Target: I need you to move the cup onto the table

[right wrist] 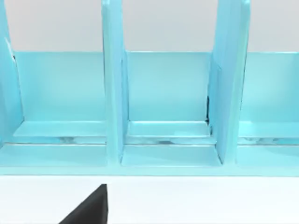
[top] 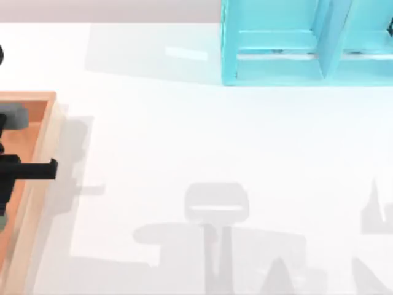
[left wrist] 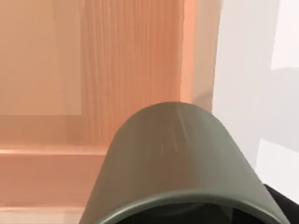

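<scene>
The cup (left wrist: 177,158), dull grey-olive and without a handle, sits very close in the left wrist view, its rim toward the camera. My left gripper (top: 5,123) is shut on it, and a black fingertip (left wrist: 282,205) shows beside the cup's wall. In the top view the cup (top: 17,117) is a grey shape over the orange-brown wooden tray (top: 46,132) at the table's left edge. The white table (top: 184,141) begins just past the tray's right rim (left wrist: 189,56). A black part of my right gripper (right wrist: 88,207) faces the turquoise shelf unit.
The turquoise shelf unit (top: 276,43) stands at the back right, its upright dividers (right wrist: 114,93) forming open compartments. My left arm's black link (top: 34,170) reaches across the tray's rim. Wide bare white surface lies between tray and shelf.
</scene>
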Robot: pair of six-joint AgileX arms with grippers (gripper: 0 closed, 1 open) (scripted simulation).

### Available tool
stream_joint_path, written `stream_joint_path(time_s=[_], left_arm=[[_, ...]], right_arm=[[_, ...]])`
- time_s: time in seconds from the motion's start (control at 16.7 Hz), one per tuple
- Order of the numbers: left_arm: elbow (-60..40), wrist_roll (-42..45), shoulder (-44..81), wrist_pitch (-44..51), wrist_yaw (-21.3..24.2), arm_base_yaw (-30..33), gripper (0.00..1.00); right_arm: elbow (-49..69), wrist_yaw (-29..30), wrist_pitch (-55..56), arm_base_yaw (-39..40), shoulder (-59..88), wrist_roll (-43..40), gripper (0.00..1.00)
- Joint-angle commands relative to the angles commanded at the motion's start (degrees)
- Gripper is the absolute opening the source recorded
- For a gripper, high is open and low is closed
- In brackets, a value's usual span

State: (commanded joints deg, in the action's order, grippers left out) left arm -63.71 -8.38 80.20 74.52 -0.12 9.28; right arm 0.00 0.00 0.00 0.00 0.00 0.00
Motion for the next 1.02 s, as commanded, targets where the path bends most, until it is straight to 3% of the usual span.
stream_joint_path(time_s=[0.24, 0.78, 1.02], left_arm=[[-11.1, -7.4, 10.1, 3.6, 0.0, 7.5, 0.00], [-56.3, -32.5, 42.6, 13.1, 0.1, 33.3, 0.00], [-68.6, -40.9, 52.3, 15.3, 0.1, 41.7, 0.00]], right_arm=[[0.0, 0.0, 0.0, 0.0, 0.0, 0.0, 1.00], [0.0, 0.0, 0.0, 0.0, 0.0, 0.0, 1.00], [0.0, 0.0, 0.0, 0.0, 0.0, 0.0, 1.00]])
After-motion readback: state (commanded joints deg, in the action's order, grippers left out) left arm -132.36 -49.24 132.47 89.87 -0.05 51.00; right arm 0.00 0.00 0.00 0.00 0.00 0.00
